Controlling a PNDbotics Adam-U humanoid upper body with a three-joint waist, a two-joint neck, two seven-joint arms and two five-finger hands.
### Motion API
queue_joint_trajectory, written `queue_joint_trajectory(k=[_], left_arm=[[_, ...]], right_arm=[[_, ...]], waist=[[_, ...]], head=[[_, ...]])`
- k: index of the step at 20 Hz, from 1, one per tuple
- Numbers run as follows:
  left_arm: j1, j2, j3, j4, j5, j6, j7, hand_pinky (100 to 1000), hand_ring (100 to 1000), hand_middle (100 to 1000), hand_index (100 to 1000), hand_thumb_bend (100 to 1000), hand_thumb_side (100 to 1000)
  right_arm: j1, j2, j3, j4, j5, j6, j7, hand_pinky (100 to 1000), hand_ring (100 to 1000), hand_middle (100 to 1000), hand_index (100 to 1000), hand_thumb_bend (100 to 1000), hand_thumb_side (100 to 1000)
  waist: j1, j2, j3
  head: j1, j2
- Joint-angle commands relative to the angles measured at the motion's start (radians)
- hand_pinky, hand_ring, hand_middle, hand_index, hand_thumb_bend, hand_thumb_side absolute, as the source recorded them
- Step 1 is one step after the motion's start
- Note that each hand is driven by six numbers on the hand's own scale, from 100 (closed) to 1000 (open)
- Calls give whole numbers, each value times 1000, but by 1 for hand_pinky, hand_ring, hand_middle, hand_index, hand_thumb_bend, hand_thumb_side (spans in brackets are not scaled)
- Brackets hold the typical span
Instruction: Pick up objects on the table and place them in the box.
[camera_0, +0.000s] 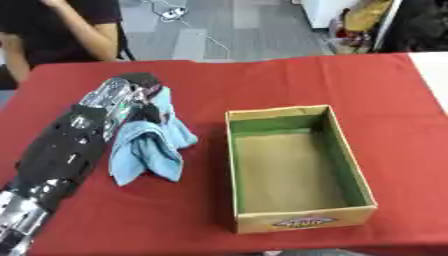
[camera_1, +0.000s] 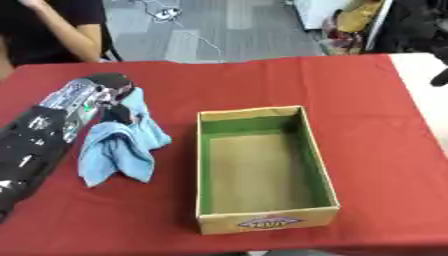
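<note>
Red-clothed table (camera_0: 350, 85): open box (camera_0: 302, 226), blue cloth (camera_0: 144, 155).

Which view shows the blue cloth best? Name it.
The left eye view: the blue cloth hangs whole from the left hand, away from the picture's edge. The right eye view shows the same cloth, closer to its left edge.

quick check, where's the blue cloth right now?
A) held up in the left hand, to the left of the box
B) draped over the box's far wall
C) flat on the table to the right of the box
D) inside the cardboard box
A: the left hand has its fingers closed on the blue cloth, which hangs left of the empty cardboard box over the red tablecloth.
</note>
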Motion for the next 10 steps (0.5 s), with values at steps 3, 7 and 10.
queue_joint_trajectory(k=[3,7,10], left_arm=[[-5,109,103,-175,109,64,77,100,100,100,100,100,114],[-17,150,161,-291,186,94,145,100,100,100,100,100,144],[-27,134,208,-421,247,88,252,100,100,100,100,100,253]], right_arm=[[-9,-16,-7,-16,2,4,-1,597,780,807,972,100,686],[-6,-17,-7,-16,3,5,-2,597,780,807,972,100,686],[-6,-17,-9,-16,4,5,-4,597,781,807,971,100,686]], waist=[[2,-15,2],[3,-19,4],[2,-21,6]], head=[[-22,-2],[-30,-2],[-35,-2]])
